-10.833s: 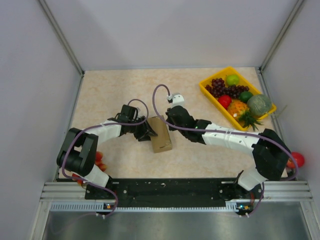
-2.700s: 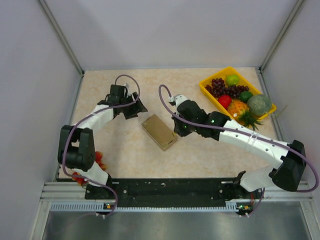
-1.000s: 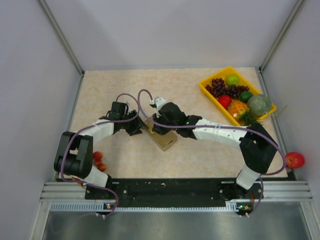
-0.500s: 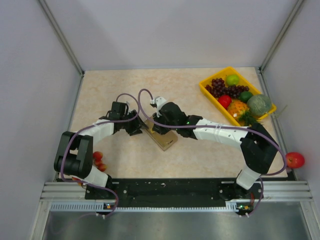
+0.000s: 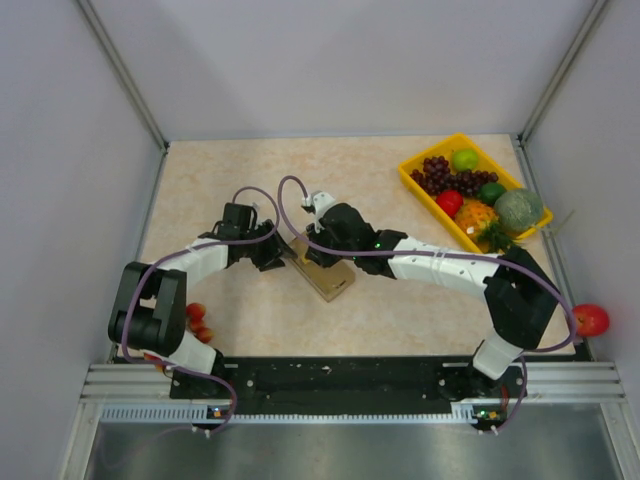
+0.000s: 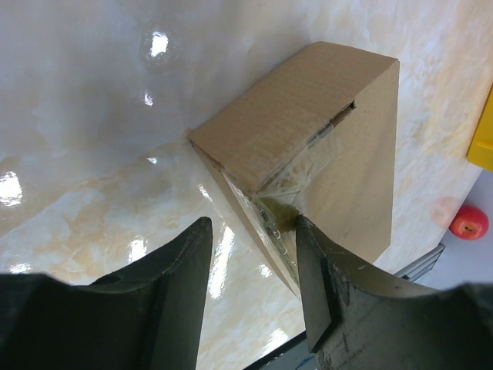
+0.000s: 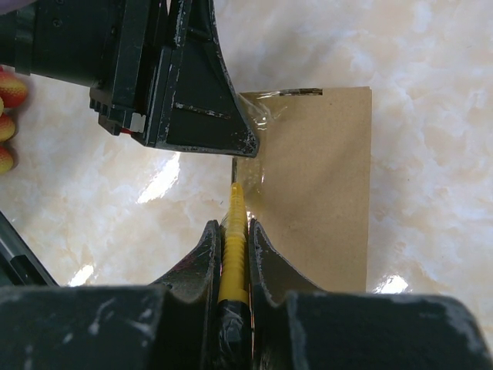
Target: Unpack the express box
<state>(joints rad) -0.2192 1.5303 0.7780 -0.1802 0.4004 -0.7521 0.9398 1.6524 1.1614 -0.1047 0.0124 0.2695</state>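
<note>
The express box (image 5: pixel 333 276), a brown carton, lies flat and skewed at mid-table. It also shows in the left wrist view (image 6: pixel 323 131) and the right wrist view (image 7: pixel 323 193), with clear tape over its end seam. My right gripper (image 5: pixel 314 256) (image 7: pixel 233 225) is shut on a yellow cutter (image 7: pixel 236 202). The cutter's tip touches the taped edge at the box's far-left end. My left gripper (image 5: pixel 277 255) (image 6: pixel 252 227) is open and straddles the same end's corner. Its right finger (image 6: pixel 323 262) touches the tape. Its fingers also show in the right wrist view (image 7: pixel 192 92).
A yellow tray (image 5: pixel 424 196) of fruit stands at the back right; its corner shows in the left wrist view (image 6: pixel 484 127). A red fruit (image 5: pixel 590 319) (image 6: pixel 470 222) lies at the right edge. Small red fruits (image 5: pixel 197 318) (image 7: pixel 8 116) lie by the left arm's base.
Since 2.7 s ago both grippers have moved in to the box's far-left end, the right one carrying the cutter. Over the last second almost nothing has moved.
</note>
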